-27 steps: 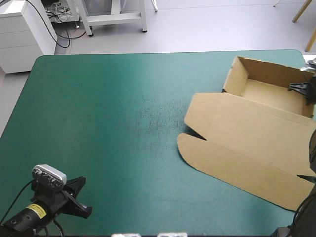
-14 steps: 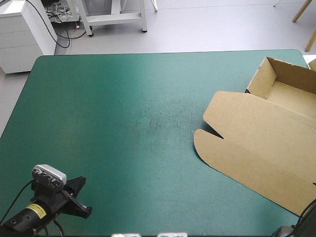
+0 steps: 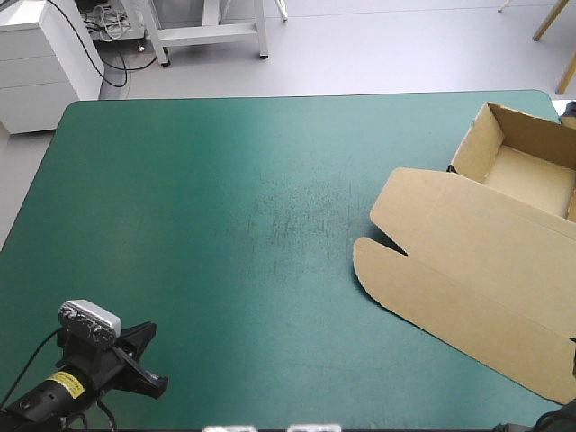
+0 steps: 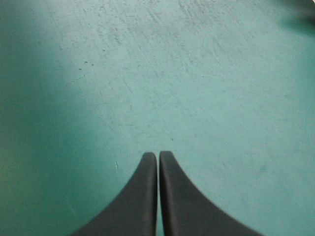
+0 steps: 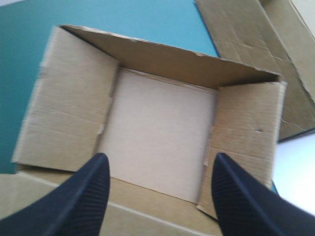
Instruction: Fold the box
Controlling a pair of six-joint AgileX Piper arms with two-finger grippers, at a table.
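Note:
The brown box [image 3: 468, 279] lies at the table's right side as an open tray [image 3: 531, 175] with its lid spread flat toward the front. Its right part runs past the picture's edge. My right gripper [image 5: 161, 158] is open above the tray's near wall, with the bare tray floor [image 5: 157, 113] ahead of it and nothing between the fingers. It does not show in the high view. My left gripper [image 3: 144, 360] rests low at the table's front left corner, far from the box. It is shut on nothing over the bare teal-green cover [image 4: 162, 73].
More brown board [image 5: 256, 39] lies beyond the tray's far corner, by the table's right edge. The teal-green cover [image 3: 225, 207] stretches bare from the box to the left edge.
The box slid toward the table's right edge and turned a little. My right gripper, earlier at the tray's far wall, has let go and opened. The left arm has not moved.

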